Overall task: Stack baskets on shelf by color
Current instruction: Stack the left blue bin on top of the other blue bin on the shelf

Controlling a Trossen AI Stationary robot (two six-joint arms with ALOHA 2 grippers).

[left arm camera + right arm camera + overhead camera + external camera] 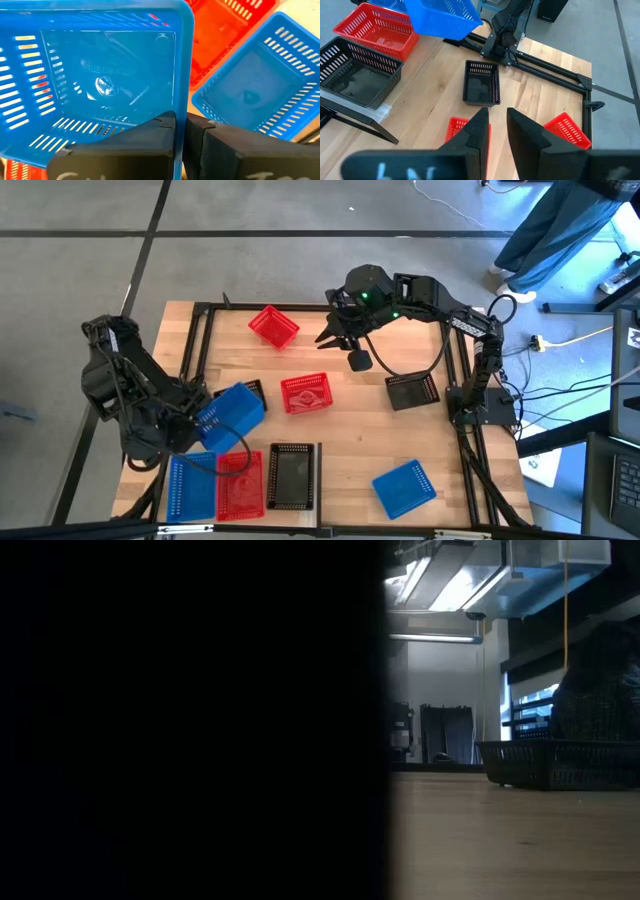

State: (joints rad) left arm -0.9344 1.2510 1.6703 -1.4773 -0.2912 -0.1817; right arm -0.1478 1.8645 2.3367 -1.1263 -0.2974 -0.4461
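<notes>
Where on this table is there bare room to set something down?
Bare wood lies between the loose blue basket and the black basket near the right edge, and between the two loose red baskets. The corner by the shelf is crowded, with the left gripper holding a blue basket over it.

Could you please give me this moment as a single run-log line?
left gripper: jaws shut on blue basket, lifted over shelf stacks | right gripper: jaws open, empty, above red basket
</notes>
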